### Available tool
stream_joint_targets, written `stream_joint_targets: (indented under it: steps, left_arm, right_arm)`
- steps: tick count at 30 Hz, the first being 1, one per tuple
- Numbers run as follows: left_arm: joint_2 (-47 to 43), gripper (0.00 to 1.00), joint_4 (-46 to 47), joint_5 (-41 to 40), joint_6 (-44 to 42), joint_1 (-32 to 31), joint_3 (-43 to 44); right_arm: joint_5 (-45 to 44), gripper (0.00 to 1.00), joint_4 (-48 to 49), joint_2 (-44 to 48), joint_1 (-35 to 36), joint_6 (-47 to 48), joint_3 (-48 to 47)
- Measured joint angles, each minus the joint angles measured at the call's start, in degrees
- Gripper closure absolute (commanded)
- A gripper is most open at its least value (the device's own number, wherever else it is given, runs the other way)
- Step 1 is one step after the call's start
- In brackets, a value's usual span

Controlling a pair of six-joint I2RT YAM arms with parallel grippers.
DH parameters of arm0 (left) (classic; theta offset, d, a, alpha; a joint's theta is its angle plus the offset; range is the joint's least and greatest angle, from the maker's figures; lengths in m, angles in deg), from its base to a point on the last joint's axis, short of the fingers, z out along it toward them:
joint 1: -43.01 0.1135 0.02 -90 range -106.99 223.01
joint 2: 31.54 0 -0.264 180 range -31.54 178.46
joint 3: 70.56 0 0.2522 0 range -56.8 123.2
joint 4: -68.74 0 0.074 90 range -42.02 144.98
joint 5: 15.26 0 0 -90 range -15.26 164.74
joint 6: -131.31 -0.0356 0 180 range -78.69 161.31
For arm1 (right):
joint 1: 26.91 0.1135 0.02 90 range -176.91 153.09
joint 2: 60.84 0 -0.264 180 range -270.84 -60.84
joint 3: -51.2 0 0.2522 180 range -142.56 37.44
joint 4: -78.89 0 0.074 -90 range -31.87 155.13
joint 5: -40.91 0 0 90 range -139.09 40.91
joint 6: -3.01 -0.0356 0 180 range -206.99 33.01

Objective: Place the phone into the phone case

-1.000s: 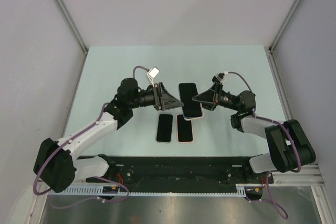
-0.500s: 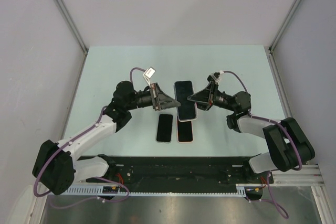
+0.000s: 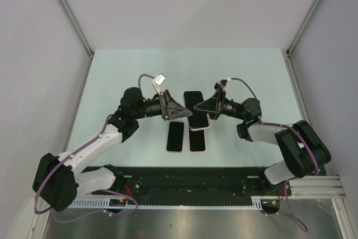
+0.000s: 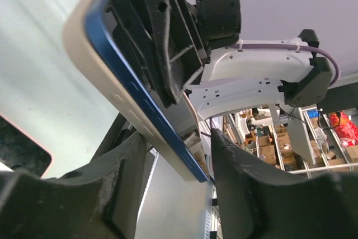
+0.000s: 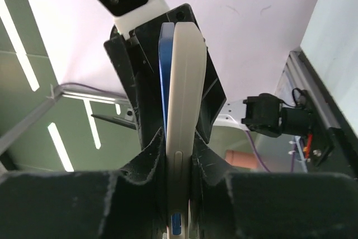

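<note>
Phone (image 5: 163, 76), seen edge-on from the right wrist: a thin blue-rimmed slab lying flush against the cream phone case (image 5: 184, 82). Its blue edge shows along the whole length of the case wall. Whether it is fully seated cannot be told. From above, the pair shows a dark face and is held off the table (image 3: 112, 82) at the centre, between the two arms.

The right gripper (image 5: 178, 158) is clamped across phone and case together, one finger on each broad side. The left gripper (image 4: 179, 163) has its fingers spread wider than the slab is thick. The free end of the slab passes between them, with a gap at one finger.

Compared with a second ago, the right arm has carried the pair leftward, into the left gripper's span. Two flat dark handsets (image 3: 175, 136) lie unmoved side by side on the near table.
</note>
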Motion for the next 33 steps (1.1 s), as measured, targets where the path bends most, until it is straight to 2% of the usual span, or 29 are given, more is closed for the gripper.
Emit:
stream_joint_targets:
  steps: [4,15,18,21,22,23,25,29,31,32,33]
  left_arm:
    - [-1.7,0.46,1.4,-0.3,-0.3,-0.2,-0.6]
    - [-2.1,0.48,15.5,0.1,6.2,-0.3,-6.7]
    - [-2.1,0.55,18.6,0.1,8.1,-0.3,-7.9]
    - [-2.0,0.71,21.2,-0.1,9.9,-0.4,-8.7]
    - [-1.7,0.82,21.8,-0.1,10.5,-0.3,-8.8]
    - [-1.3,0.87,22.6,0.1,11.3,-0.3,-8.8]
    - [-0.5,1.00,23.6,0.3,13.3,-0.3,-8.8]
    - [1.4,1.00,24.5,1.3,14.0,-0.7,-8.8]
    - [1.4,1.00,24.0,2.0,13.7,-0.7,-8.8]
    - [1.2,1.00,23.2,1.9,13.2,-0.7,-8.7]
    - [1.0,1.00,21.8,1.9,12.5,-0.6,-8.5]
  right_arm:
    - [-1.4,0.92,-0.6,0.3,0.2,-2.6,0.0]
    - [-6.0,0.92,-2.2,1.4,0.1,-5.8,0.0]
    - [-6.6,0.91,-2.2,1.5,0.1,-6.2,0.0]
    - [-7.0,0.86,-2.1,1.6,0.3,-6.8,0.0]
    - [-7.2,0.84,-1.9,1.6,0.5,-7.1,-0.1]
    - [-7.5,0.80,-1.7,1.7,0.5,-7.0,-0.1]
    - [-8.0,0.77,-1.0,1.7,0.4,-6.6,-0.1]
    - [-9.8,0.71,-0.9,1.5,2.1,-6.8,-0.3]
    - [-9.8,0.76,-1.4,1.1,2.6,-6.8,-0.3]
    - [-9.9,0.83,-1.6,1.1,2.6,-6.5,-0.3]
    - [-9.9,0.85,-1.7,1.1,2.6,-6.4,-0.3]
